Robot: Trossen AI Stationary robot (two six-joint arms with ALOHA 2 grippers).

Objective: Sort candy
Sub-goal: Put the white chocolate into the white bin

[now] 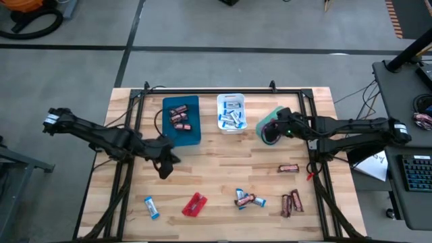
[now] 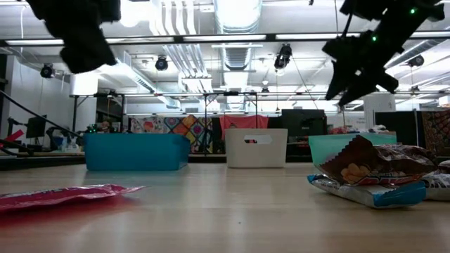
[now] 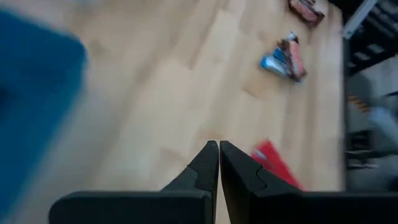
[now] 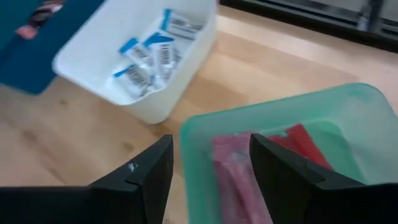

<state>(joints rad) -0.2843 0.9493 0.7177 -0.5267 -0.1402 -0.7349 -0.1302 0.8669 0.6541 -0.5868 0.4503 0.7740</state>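
Observation:
My left gripper [image 1: 164, 170] hangs shut above bare wood just in front of the blue tray [image 1: 183, 120], which holds brown-red bars. Its closed fingertips [image 3: 219, 149] point toward a red packet [image 3: 278, 167] lying flat on the table. My right gripper [image 1: 270, 132] is open over the green tray [image 1: 273, 119]. Its fingers hang above that tray's left edge, near the pink and red packets [image 4: 239, 165] lying in it, touching nothing. The white tray [image 4: 143, 99] holds blue-and-white bars [image 4: 149, 59].
Loose candy lies along the near part of the table: a blue-and-white bar [image 1: 151, 207], the red packet [image 1: 194, 204], a mixed cluster [image 1: 247, 199], two brown bars [image 1: 291, 202] and one brown bar [image 1: 288, 168]. A black frame [image 1: 223, 91] rims the table.

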